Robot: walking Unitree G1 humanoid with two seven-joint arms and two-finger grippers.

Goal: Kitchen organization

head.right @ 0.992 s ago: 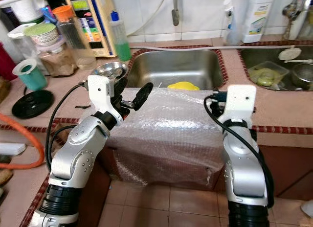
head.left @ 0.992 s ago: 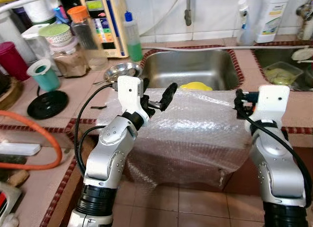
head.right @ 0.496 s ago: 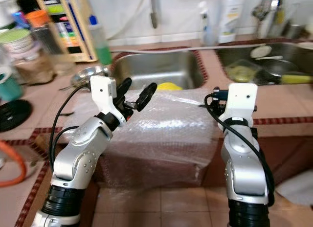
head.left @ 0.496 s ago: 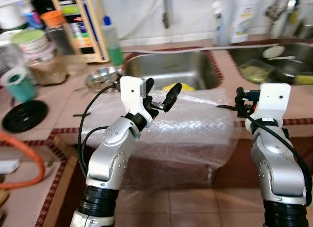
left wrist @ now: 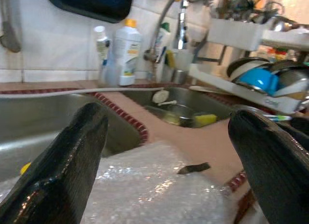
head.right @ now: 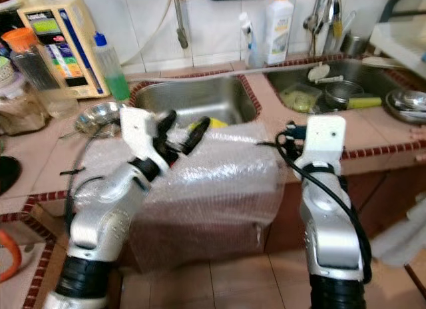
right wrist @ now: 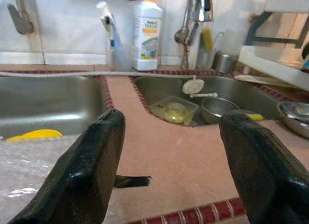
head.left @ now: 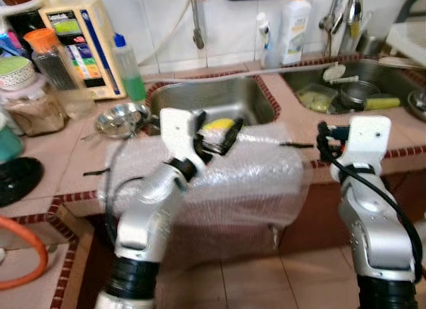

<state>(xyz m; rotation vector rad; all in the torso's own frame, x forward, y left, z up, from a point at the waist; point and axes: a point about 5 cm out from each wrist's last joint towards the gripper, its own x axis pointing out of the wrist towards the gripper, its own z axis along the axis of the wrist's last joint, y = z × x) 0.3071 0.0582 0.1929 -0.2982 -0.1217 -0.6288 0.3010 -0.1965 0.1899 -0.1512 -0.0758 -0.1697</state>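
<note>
A sheet of bubble wrap (head.left: 246,182) lies over the counter's front edge and hangs down toward the floor. My left gripper (head.left: 214,129) hovers open just above its back edge, in front of the left sink (head.left: 233,96). A yellow object (head.right: 200,124) lies in that sink behind the fingers. My right gripper (head.left: 325,137) is held open over the counter at the wrap's right end, nothing between its fingers (right wrist: 96,166). A small black scrap (right wrist: 130,180) lies on the counter beside the wrap.
A second sink (head.left: 346,89) at the right holds a plastic tub, a steel bowl and utensils. A white bottle (head.left: 295,26) stands at the wall. A steel bowl (head.left: 123,119), green bottle (head.left: 130,69) and jars crowd the left counter. A dish rack (left wrist: 251,35) stands far right.
The camera has turned to the right, so the right sink and dish area have come into view. Both arms keep about the same raised pose, with their fingers still open.
</note>
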